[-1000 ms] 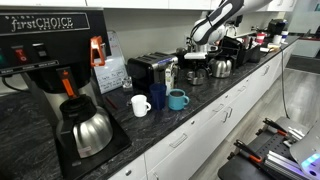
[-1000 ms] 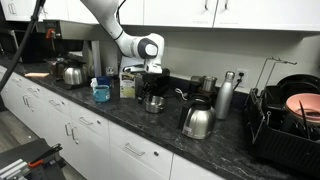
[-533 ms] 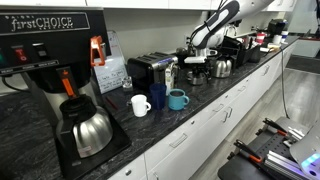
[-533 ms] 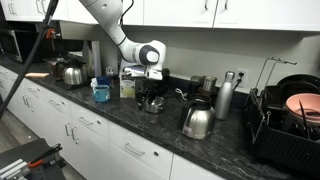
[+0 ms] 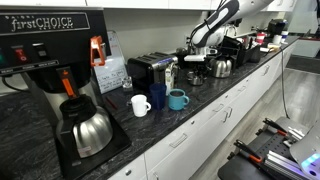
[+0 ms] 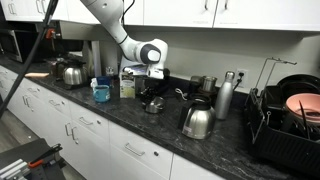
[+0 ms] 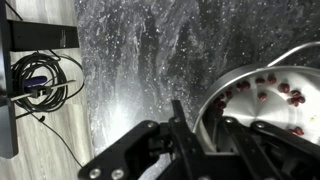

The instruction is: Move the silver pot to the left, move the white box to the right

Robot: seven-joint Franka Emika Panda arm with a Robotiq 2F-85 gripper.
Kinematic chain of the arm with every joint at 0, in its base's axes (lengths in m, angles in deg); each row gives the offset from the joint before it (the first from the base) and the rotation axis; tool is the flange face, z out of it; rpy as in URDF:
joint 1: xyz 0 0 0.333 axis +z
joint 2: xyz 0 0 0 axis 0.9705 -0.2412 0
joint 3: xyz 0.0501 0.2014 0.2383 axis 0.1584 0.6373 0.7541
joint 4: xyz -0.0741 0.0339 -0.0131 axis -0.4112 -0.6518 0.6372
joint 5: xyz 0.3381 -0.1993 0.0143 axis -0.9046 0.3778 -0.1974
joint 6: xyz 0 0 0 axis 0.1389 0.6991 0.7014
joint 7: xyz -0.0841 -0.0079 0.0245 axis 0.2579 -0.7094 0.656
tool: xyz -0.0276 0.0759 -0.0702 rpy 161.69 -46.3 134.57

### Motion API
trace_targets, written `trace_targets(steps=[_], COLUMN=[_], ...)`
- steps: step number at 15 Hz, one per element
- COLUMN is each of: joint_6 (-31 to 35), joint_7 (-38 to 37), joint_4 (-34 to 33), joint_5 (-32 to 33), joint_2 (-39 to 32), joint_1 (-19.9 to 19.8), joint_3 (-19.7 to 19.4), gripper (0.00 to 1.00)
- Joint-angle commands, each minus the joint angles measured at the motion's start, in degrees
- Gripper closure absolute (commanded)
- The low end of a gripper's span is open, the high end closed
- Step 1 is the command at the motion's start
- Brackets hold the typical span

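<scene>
The silver pot (image 6: 152, 103) stands on the dark speckled counter (image 6: 120, 115) under my arm. In the wrist view its shiny bowl (image 7: 272, 108) fills the right side, with small red bits inside. My gripper (image 7: 203, 116) is down at the pot's near rim, one finger outside the wall and one inside. The jaws have narrowed around the wall, but a thin gap still shows. In both exterior views the gripper (image 5: 197, 60) (image 6: 150, 92) hangs right over the pot. I can make out the white box in both exterior views.
A rounded steel kettle (image 6: 197, 120) and a tall steel flask (image 6: 226, 97) stand beside the pot. A blue mug (image 5: 177, 98), a white mug (image 5: 140, 104), a toaster (image 5: 150, 68) and a coffee machine with a carafe (image 5: 85, 128) line the counter. A dish rack (image 6: 290, 120) closes off one end.
The gripper has come down onto the pot's rim and its jaws have drawn much closer together around the wall. The pot has tipped a little.
</scene>
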Motion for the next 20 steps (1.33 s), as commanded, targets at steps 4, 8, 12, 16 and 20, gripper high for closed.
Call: trace_targets(steps=[4, 8, 12, 16, 20], joint_6=[-0.7, -0.1, 0.4, 0.8, 1.3], joint_7=[0.2, 0.8, 2.9, 6.5, 12.8], joint_4=[-0.6, 0.0, 1.5, 4.2, 8.4], joint_5=[-1.9, -2.3, -4.8, -6.9, -8.5], joint_2=[0.1, 1.7, 4.9, 9.0, 13.3], joint_1=[0.1, -0.2, -1.2, -1.7, -1.6], joint_3=[-0.8, -0.8, -0.3, -0.1, 0.4], gripper=[0.98, 0.99, 0.99, 0.99, 0.99])
